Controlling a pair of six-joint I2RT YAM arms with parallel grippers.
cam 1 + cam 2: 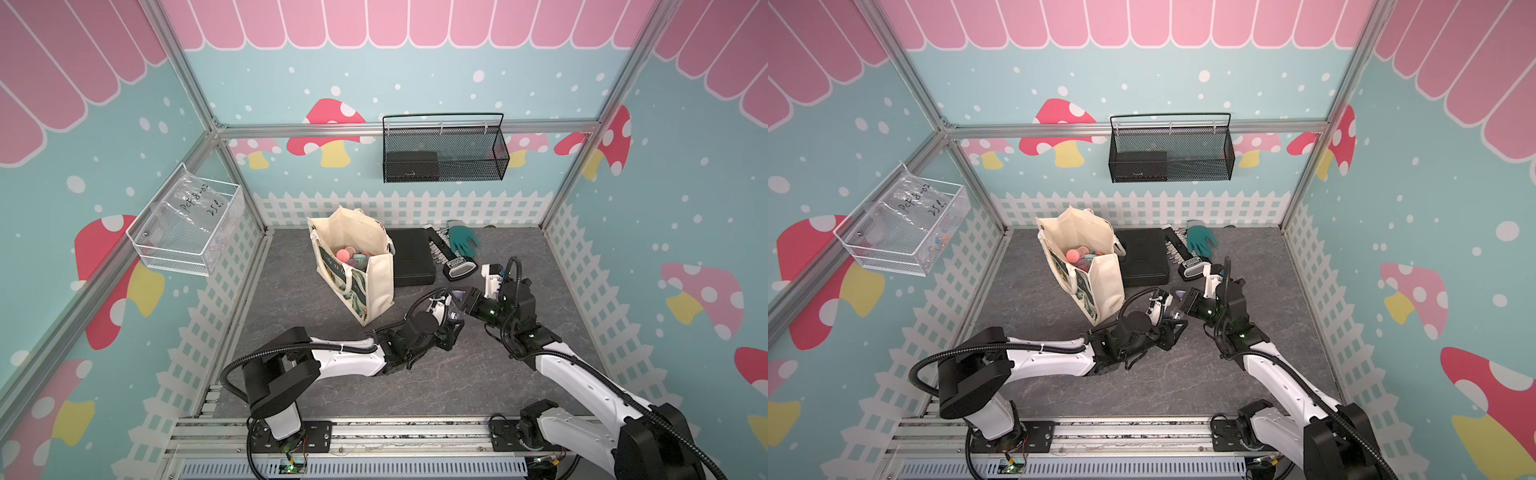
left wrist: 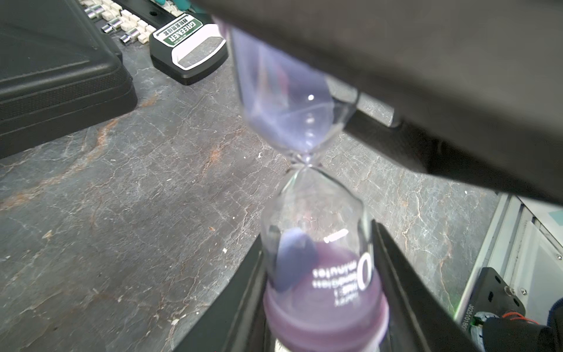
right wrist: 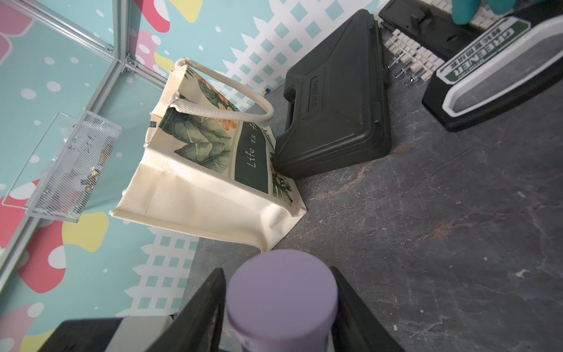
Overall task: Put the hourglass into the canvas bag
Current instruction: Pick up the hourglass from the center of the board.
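mid-air handover: left gripper (image 2: 316,240) clamped on the clear glass hourglass with lilac caps and purple sand (image 2: 307,186)

the left jaws are closed tight on the near capped end, one finger on either side. the long axis runs straight out ahead of them, held up off the grey marbled tabletop (image 2: 128,213), to the far cap, which sits between the fingers of the right gripper (image 3: 277,274). those jaws hug that cap so closely i cannot tell whether they press it or stand just clear. further out, the boxy cream canvas bag with the dark green lettered panel (image 1: 376,291) stands mouth-up beyond the left jaws, on the side away from the right arm. the left arm is the nearer one, so i'd call it the left's carry. a flat black plastic case (image 1: 411,257) lies right against the bag, beyond both jaws.
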